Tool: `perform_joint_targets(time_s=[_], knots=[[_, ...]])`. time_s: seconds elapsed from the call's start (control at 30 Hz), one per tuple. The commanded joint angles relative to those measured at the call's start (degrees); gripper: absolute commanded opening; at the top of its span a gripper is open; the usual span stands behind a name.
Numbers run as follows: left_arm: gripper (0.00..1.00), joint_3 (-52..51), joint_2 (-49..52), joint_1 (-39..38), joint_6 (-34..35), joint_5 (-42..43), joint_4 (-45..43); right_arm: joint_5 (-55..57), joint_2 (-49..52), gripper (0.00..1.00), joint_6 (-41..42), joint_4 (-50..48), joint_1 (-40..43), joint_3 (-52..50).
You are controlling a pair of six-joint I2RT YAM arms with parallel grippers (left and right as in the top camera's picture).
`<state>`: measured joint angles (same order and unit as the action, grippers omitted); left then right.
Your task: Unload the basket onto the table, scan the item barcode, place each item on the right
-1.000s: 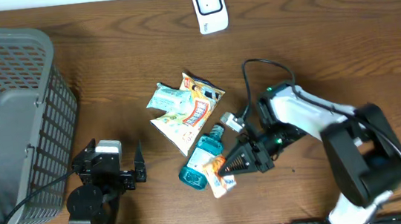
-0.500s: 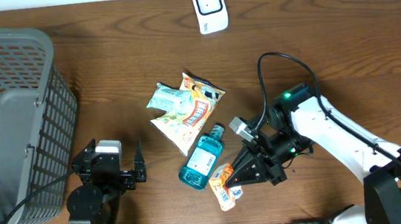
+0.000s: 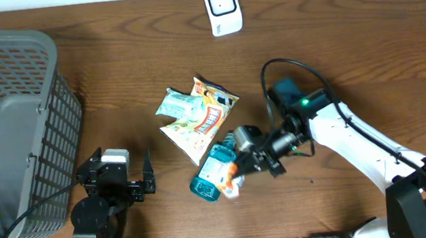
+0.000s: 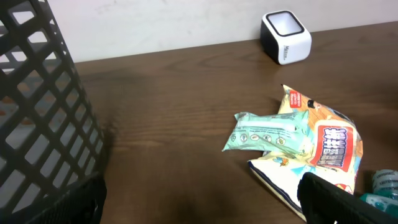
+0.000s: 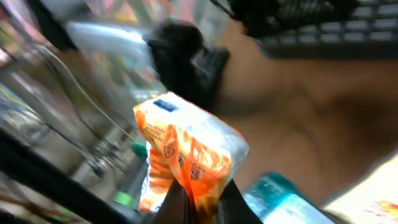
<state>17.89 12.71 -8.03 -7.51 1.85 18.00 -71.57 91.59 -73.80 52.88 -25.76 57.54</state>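
Packet, orange-and-white crinkled plastic point(image 5: 186, 155), lower edge clamped in right gripper point(image 5: 199, 202), just beside teal plastic bottle point(image 3: 207, 179).

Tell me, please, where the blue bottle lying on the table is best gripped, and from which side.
Probably across the body of the blue bottle, near its base, coming down from above. It lies on its side, so the jaws can span its width. The right gripper, shut on the orange packet, crowds the side toward its cap.
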Motion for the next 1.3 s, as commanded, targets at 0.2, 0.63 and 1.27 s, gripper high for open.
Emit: perform_joint_targets(time_s=[0.2, 0.63, 1.27], knots=[[0.98, -0.07, -0.11, 0.02, 0.04, 0.72, -0.04, 37.48, -0.52, 0.01, 53.77, -33.70, -0.44, 0.31], [0.98, -0.07, -0.11, 0.02, 0.04, 0.72, -0.04, 75.36, 0.66, 0.01, 51.87, -58.51, -0.20, 0.94], [0.98, -0.07, -0.11, 0.02, 0.04, 0.72, -0.04, 87.19, 38.69, 0.01, 41.11, -43.23, 2.05, 50.82]])
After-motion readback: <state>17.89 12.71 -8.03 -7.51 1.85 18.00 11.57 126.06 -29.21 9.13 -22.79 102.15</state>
